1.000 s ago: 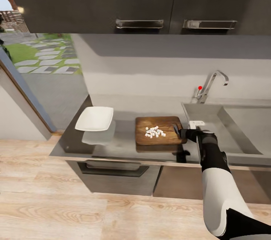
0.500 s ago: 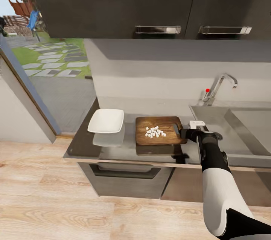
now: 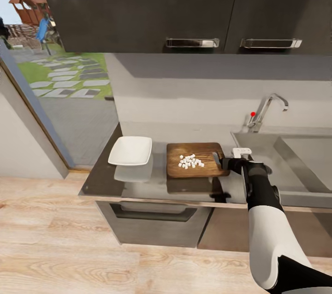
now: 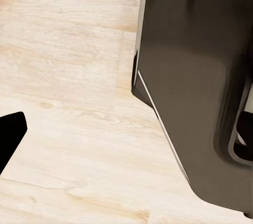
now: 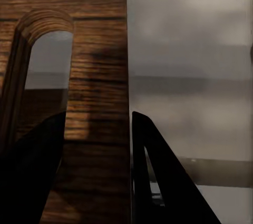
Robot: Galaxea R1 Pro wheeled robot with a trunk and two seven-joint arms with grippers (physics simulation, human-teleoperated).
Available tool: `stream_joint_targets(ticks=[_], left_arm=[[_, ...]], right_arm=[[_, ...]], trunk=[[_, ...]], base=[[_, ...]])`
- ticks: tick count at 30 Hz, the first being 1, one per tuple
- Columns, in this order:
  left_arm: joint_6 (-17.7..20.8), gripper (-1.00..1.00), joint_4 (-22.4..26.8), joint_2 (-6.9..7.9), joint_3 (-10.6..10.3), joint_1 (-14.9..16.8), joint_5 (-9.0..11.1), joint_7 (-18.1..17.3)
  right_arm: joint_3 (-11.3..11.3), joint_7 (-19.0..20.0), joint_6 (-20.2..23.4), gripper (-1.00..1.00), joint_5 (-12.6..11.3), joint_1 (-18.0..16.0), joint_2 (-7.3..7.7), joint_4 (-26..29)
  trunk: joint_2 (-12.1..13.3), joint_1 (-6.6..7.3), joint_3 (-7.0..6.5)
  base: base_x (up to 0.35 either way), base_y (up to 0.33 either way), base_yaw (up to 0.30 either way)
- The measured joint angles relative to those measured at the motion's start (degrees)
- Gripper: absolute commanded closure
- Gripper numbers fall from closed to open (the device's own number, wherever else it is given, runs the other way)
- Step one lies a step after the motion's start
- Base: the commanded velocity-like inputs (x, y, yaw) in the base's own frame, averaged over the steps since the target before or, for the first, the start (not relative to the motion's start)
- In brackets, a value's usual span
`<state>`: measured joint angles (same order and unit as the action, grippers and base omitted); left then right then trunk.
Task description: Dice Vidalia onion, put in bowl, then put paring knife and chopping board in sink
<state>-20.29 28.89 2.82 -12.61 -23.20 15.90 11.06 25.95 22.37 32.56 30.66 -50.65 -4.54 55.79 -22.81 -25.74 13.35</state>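
Observation:
The brown chopping board [image 3: 203, 151] is held level above the grey countertop [image 3: 152, 178]. On the board the Vidalia onion is a small heap of white dice [image 3: 190, 161]. My right gripper [image 3: 222, 163] is at the board's right end, next to the sink [image 3: 258, 146]. The right wrist view shows this gripper [image 5: 99, 129] shut on the board [image 5: 100, 50]: one finger is in the handle slot and the other is outside the end edge. The white bowl [image 3: 131, 150] stands left of the board. The paring knife is out of view. My left gripper's fingertip [image 4: 10, 137] hangs over wood floor.
A chrome tap [image 3: 266, 107] with a red knob stands behind the sink. Dark wall cabinets [image 3: 184, 3] hang over the counter. A glass door at the left opens onto a garden. Dark robot body [image 4: 195, 87] sits beside the left wrist.
The whole head view has shifted, so the camera moved. The right gripper stays at the board's right end, and the board and dice have moved with it, nearer the bowl, which keeps its place on the counter.

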Motion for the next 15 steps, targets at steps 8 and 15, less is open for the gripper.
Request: stream_joint_targets(ticks=[8,15], left_arm=[[0.0,-1.00,0.0,0.00,0.0,0.0,0.0,0.0],[0.0,-1.00,0.0,0.00,0.0,0.0,0.0,0.0]], right_arm=[[0.0,0.0,0.0,1.00,0.0,0.0,-0.13,0.0],[0.0,0.0,0.0,1.00,-0.1,0.0,-0.25,-0.1]], trunk=[[0.0,0.00,-0.75],[0.0,0.00,-1.40]], base=[[0.000,0.000,0.000],[0.000,0.000,0.000]])
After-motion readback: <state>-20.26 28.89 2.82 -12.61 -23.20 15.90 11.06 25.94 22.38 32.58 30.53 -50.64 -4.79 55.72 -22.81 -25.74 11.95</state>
